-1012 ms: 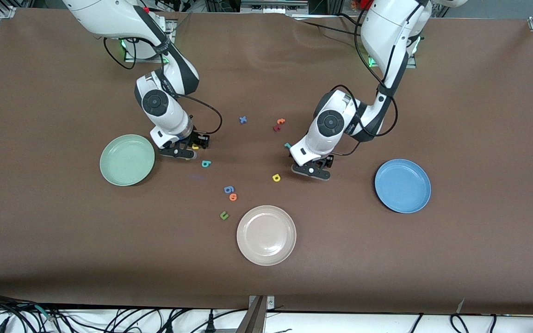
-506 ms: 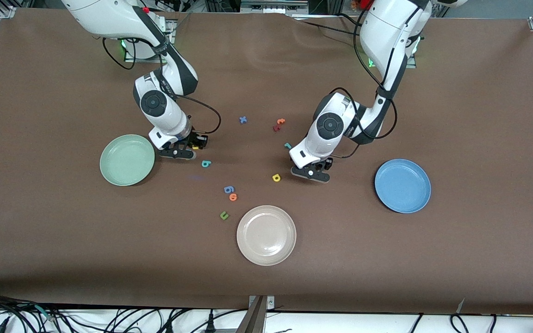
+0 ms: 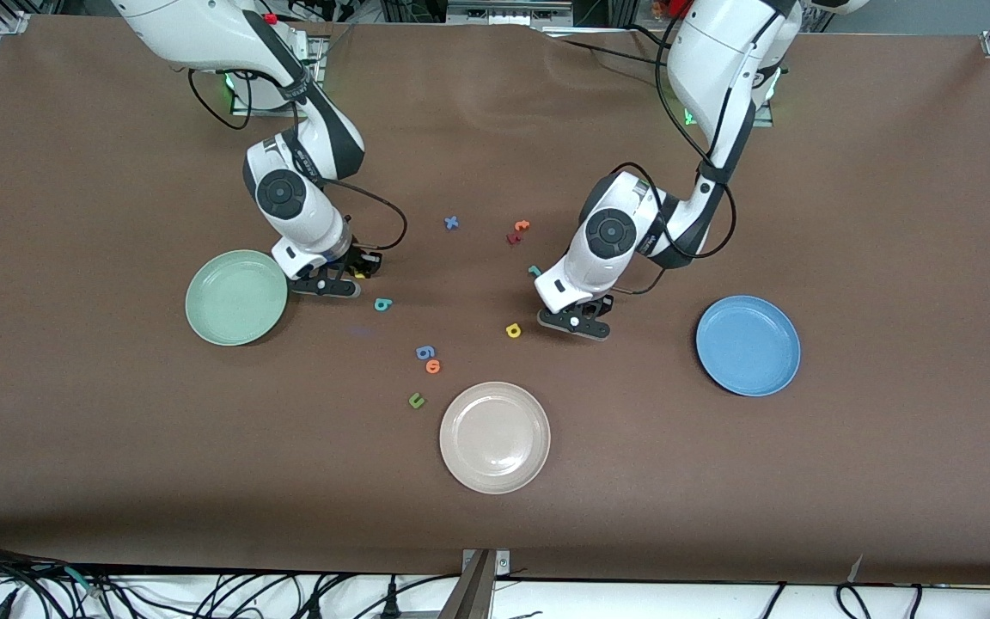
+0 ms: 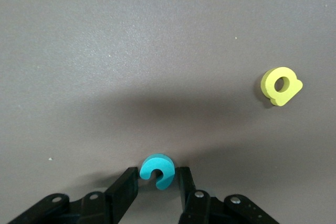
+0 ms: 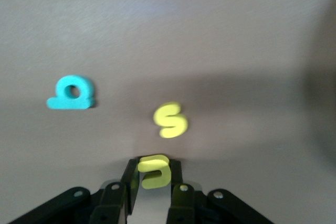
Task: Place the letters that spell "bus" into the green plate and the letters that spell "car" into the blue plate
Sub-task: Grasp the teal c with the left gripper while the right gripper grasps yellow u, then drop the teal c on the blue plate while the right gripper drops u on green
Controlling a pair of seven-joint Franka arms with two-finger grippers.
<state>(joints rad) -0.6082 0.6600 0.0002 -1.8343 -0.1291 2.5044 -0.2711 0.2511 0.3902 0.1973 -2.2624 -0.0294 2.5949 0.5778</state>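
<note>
On the brown tabletop (image 3: 890, 215) both arms reach down among the scattered foam letters. The right gripper (image 5: 153, 178) is low, just beside the green plate (image 3: 236, 297) toward the middle of the tabletop, and its jaws are clamped on the yellow "5" (image 5: 154, 171). The yellow "s" (image 5: 170, 119) lies flat close by, apart from the jaws, and the teal "b" (image 3: 382, 304) lies a little nearer the front camera. The left gripper (image 4: 159, 183) is down between the middle of the tabletop and the blue plate (image 3: 748, 346); its jaws stand on either side of the teal "c" (image 4: 157, 170), still closing on it. The yellow "a" (image 3: 513, 330) rests just beside that gripper, on the side toward the right arm's end of the tabletop. The teal "r" (image 3: 534, 272) shows at the edge of the left arm's wrist, farther from the front camera than the yellow "a". Both coloured plates hold nothing. Near the middle lie a blue "x" (image 3: 452, 223), an orange letter (image 3: 522, 226) touching a dark red letter (image 3: 513, 238), a blue "6" (image 3: 424, 352), an orange "o" (image 3: 433, 367) and an olive-green "u" (image 3: 416, 400). A cream plate (image 3: 494, 438) sits nearest the front camera.
</note>
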